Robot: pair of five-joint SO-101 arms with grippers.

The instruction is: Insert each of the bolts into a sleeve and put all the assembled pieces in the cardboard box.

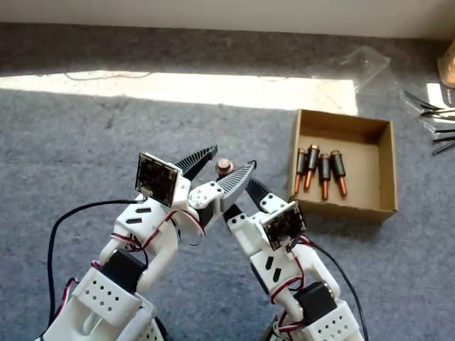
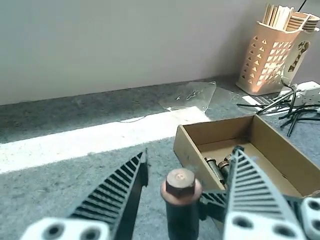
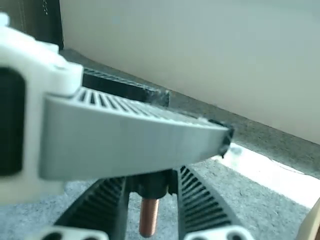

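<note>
Nearest the camera in the high view, the two arms rise from the 6 o'clock edge and lean toward each other over the grey carpet [image 1: 71,142].

The right gripper [image 3: 150,186] is clamped on a dark sleeve [image 2: 182,220]. A copper bolt [image 2: 180,183] runs through that sleeve: its hexagonal head stands clear at one end, and in the right wrist view the copper shank pokes out past the fingers at the other. The piece is held upright off the carpet, near the middle of the high view.

The left gripper [image 1: 232,158] has its ribbed fingers spread apart, one on each side of the bolt head. The left wrist view shows a gap between the head and either finger.

At about 3 o'clock from the held piece sits the cardboard box [image 1: 386,170], open at the top. Four assembled pieces [image 1: 325,170] lie side by side on its floor, dark sleeves toward 12 o'clock and copper ends toward 6 o'clock.

Farther off, a sunlit strip [image 1: 178,89] crosses the carpet. A clear plastic bag [image 1: 355,64] lies beyond the box at roughly 1 o'clock. Black cables [image 1: 430,106] and a perforated holder [image 2: 270,55] stand at the far right, by the wall.
</note>
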